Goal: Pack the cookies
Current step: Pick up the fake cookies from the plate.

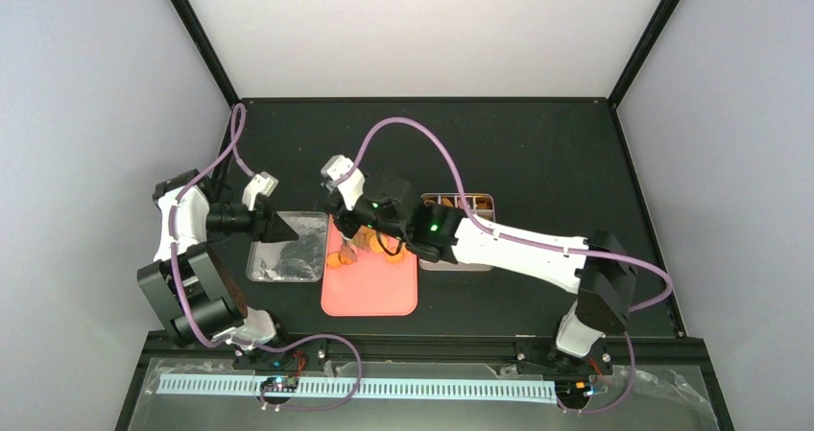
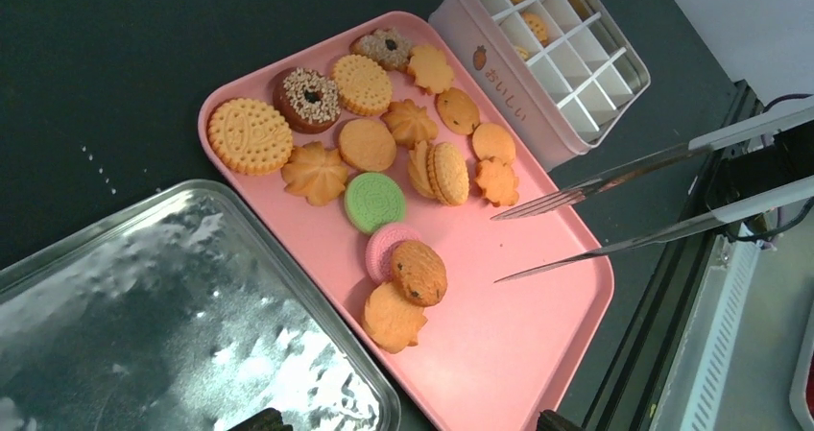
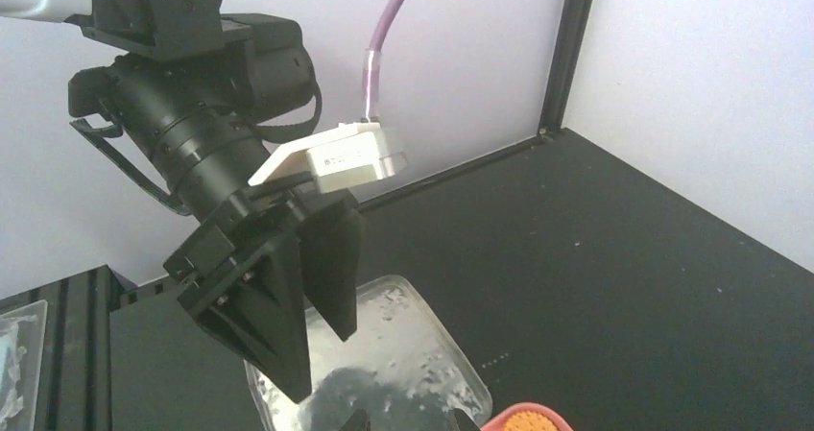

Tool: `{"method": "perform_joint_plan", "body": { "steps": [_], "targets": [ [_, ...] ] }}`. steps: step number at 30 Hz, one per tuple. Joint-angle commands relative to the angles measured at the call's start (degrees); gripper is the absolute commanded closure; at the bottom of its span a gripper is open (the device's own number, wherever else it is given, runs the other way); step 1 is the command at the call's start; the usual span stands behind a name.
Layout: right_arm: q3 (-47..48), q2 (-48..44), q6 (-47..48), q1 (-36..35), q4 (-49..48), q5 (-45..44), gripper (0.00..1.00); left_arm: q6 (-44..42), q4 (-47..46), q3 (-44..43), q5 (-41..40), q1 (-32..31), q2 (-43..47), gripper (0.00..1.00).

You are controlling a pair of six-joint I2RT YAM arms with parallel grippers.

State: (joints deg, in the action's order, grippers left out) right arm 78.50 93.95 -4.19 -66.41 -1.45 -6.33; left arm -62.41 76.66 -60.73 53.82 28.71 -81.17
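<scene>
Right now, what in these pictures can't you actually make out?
Left wrist view: the top edge cuts off the gridded tin; some cells go unseen.
Top view: the right arm hides most cookies.
Right wrist view: the bottom edge crops the right gripper; whether it holds anything is unclear.

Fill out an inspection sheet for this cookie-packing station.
Surface: black table, a few pale specks.
Job's things: cookies clustered at the far end of the pink tray; a few sit in cells of the white gridded tin beside it.
Clutter: shiny metal tray left of the pink tray.
Grippers: left gripper open, holding nothing, above that tray; right gripper over the cookies, state unclear; metal tongs reach over the pink tray, tips apart, empty.
Cables: purple cable arcs above the table from the right arm; another follows the left arm.
Surroundings: pale walls, black frame posts.
</scene>
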Motion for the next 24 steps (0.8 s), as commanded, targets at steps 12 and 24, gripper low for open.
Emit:
{"method": "perform_joint_plan", "body": {
  "steps": [12,24],
  "targets": [
    [7.5,10.6,0.7,-0.3,-3.1,1.6,0.85,-2.4,0.7,-0.6,-0.4,1.7,-0.7,0.32],
    [7.9,11.9,0.2,-0.3,-3.5,2.6,0.80,-2.9,0.9,-0.6,-0.3,1.7,-0.3,0.31]
  ]
}}
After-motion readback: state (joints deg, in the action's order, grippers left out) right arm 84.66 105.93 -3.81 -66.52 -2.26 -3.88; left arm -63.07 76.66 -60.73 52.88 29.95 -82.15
